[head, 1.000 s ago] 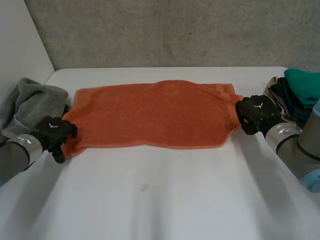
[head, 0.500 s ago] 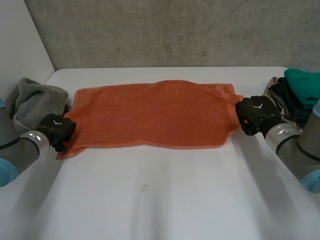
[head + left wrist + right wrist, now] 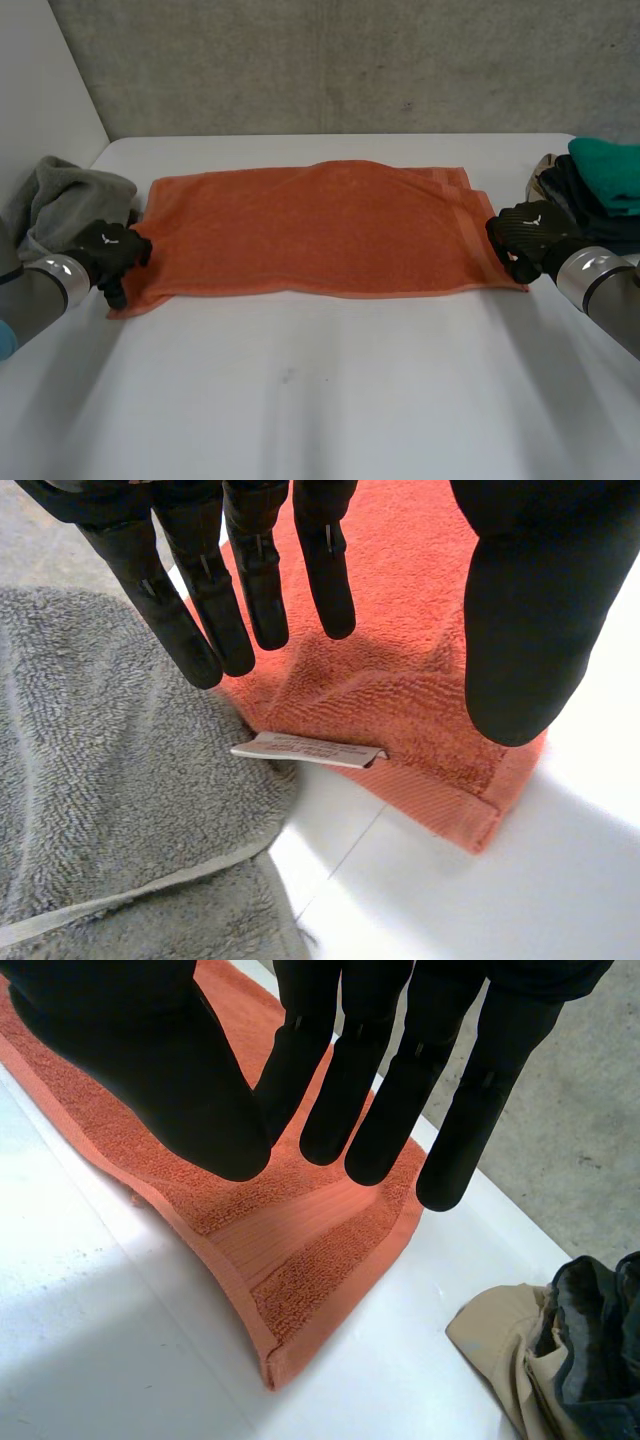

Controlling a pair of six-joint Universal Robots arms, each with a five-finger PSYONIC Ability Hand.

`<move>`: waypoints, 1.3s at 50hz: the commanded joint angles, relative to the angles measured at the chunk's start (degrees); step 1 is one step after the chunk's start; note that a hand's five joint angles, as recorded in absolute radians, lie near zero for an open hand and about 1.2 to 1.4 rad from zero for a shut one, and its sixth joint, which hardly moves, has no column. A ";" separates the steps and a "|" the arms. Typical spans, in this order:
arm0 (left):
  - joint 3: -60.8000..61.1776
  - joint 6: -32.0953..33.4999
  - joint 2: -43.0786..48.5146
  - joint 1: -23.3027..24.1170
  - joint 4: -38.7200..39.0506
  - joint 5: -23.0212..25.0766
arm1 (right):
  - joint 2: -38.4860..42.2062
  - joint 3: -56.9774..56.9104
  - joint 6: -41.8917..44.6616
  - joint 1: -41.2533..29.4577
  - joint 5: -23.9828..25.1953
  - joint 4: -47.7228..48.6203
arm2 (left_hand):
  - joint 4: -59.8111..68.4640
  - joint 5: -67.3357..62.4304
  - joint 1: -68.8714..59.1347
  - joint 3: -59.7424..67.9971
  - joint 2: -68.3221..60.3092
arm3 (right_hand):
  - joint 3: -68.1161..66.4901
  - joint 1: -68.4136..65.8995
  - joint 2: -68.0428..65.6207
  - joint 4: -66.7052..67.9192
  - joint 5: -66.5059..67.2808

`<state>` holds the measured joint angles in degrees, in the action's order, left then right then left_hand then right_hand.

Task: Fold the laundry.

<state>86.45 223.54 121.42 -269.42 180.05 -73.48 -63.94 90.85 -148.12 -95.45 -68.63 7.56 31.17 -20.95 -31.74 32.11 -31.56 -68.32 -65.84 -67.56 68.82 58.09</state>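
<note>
An orange towel (image 3: 310, 230) lies spread flat across the far half of the white table (image 3: 320, 400). My left hand (image 3: 110, 250) hovers open over its front left corner, fingers (image 3: 250, 570) straight and thumb apart, with the towel (image 3: 400, 680) and its white tag (image 3: 305, 750) below them. My right hand (image 3: 530, 235) is at the towel's right edge near the front corner. There its straight fingers and thumb (image 3: 150, 1070) hover over the towel (image 3: 310, 1250), which lies flat below them.
A crumpled grey towel (image 3: 65, 205) lies just left of the orange one, touching its corner (image 3: 100, 810). A pile of teal, dark and tan clothes (image 3: 600, 190) sits at the table's right edge, close to my right hand (image 3: 560, 1350).
My right hand has drawn the towel's right edge outward and nearer, stretching it flat. My left hand stayed open over the left corner.
</note>
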 commanded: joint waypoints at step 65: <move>-25.80 -28.24 -18.41 11.46 -16.48 -3.07 | 8.48 -1.46 -14.56 -5.71 -7.22 7.11 | 48.83 -49.05 -48.26 47.89 -48.44 | 32.08 29.60 31.32 -32.58 -31.85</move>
<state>64.42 198.34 102.82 -258.71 165.73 -75.78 -57.49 91.66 -162.07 -99.79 -74.31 14.79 68.63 -57.40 -64.78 68.12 -68.61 -30.89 -30.57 -30.64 30.82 21.39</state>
